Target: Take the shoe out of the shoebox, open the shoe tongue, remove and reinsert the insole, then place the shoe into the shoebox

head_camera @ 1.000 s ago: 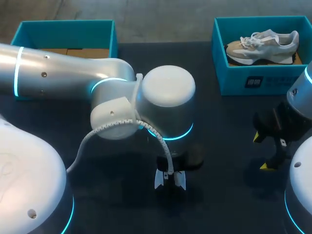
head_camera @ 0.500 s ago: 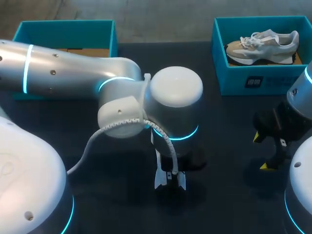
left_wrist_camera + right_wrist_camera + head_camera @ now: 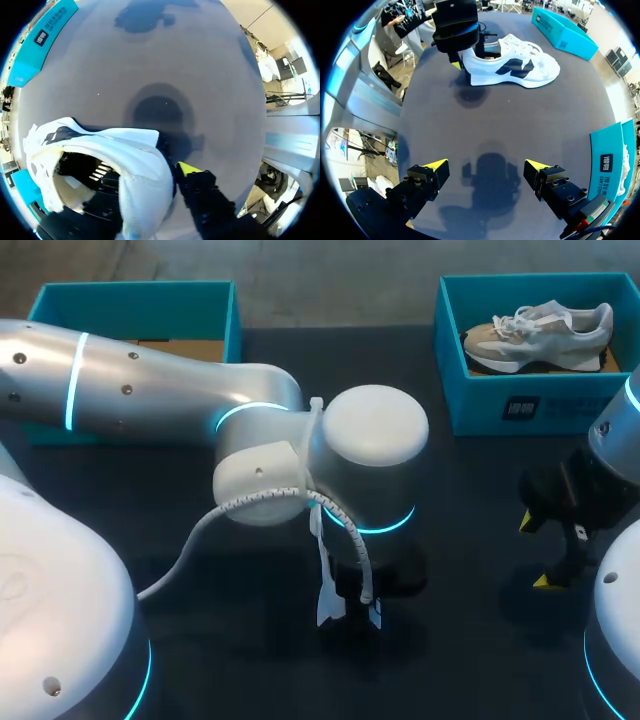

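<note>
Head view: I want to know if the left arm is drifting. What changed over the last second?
The left arm swung toward the view's right, its wrist shifting over the white shoe, which kept its spot. The right gripper, the shoebox and its beige shoe stayed put.

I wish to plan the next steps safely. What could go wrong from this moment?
1. The left tool grips the white sneaker with a dark side mark only at its heel rim, so the sneaker might slip or twist.
2. The open right tool is well apart from the sneaker, so it cannot steady the toe yet.
</note>
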